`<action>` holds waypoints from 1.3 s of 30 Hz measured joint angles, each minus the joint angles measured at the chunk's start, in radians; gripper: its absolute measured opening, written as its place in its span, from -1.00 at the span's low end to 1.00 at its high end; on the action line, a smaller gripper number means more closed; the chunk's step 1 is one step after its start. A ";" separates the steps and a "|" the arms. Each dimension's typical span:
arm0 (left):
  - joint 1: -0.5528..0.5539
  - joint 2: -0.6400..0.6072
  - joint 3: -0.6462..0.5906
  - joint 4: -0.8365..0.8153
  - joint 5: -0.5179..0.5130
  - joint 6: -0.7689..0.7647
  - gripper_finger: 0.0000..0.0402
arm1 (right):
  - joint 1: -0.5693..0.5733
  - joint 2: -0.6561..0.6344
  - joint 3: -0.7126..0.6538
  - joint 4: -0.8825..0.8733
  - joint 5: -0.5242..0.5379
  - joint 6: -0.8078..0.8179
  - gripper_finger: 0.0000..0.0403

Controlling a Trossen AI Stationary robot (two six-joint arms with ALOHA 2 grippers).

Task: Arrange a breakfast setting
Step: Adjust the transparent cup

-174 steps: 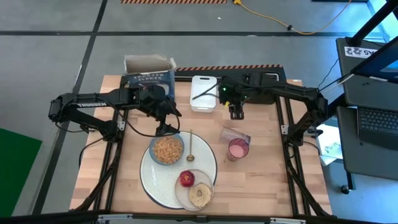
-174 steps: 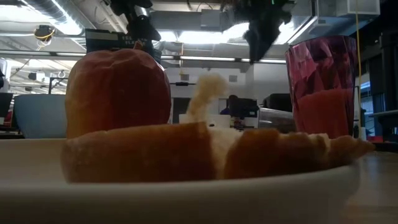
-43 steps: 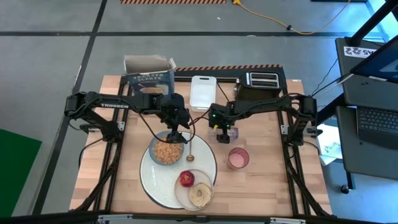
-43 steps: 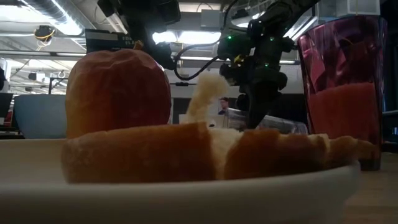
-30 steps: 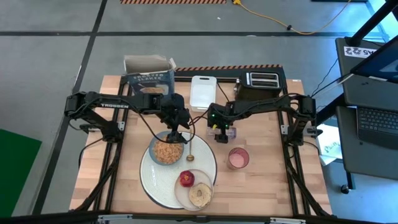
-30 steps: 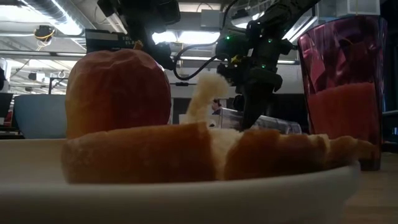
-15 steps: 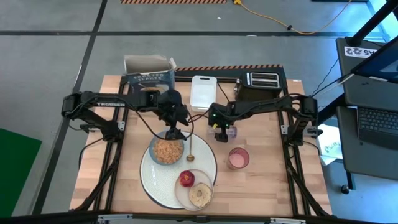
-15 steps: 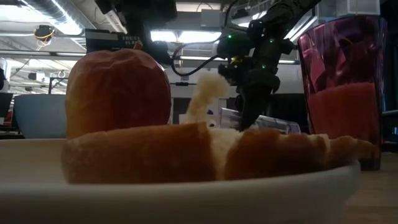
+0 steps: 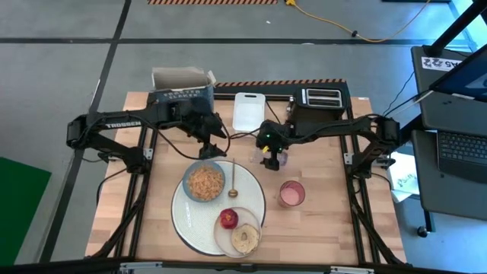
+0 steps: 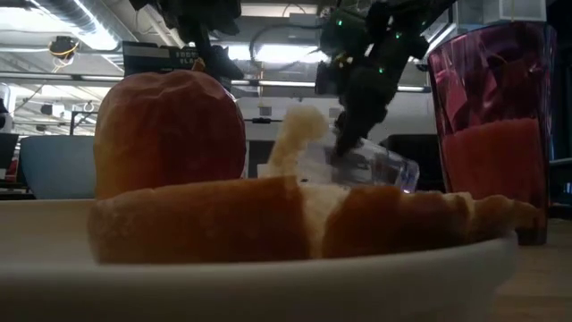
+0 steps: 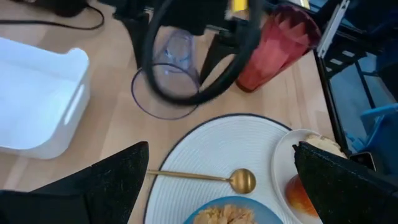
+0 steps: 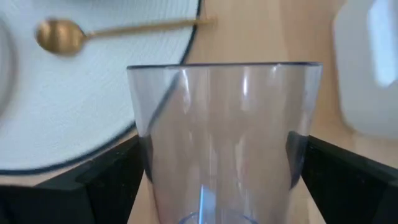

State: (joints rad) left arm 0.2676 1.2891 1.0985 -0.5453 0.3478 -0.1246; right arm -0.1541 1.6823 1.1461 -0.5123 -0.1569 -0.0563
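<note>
right pincer has lifted the clear cup (now tilted); left pincer backed away

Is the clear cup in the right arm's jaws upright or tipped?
Tipped. The low view shows the clear cup slanted in the right gripper; it looks empty in the right wrist view.

Robotics lab or workshop rather than a home. Pale wooden work table standing on grey concrete floor, black-and-orange hazard tape strip along its far edge, yellow cable loose beyond that. Right of the table, grey desk with black laptop. Behind the table, exposed ceiling ducts and strip lights.
</note>
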 joint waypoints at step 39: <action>-0.072 0.219 0.000 0.414 0.097 0.128 0.94 | 0.205 -0.200 0.004 0.066 0.299 0.131 0.87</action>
State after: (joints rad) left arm 0.1954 1.5085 1.0988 -0.1314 0.4449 0.0034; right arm 0.0513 1.4822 1.1500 -0.4461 0.1423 0.0748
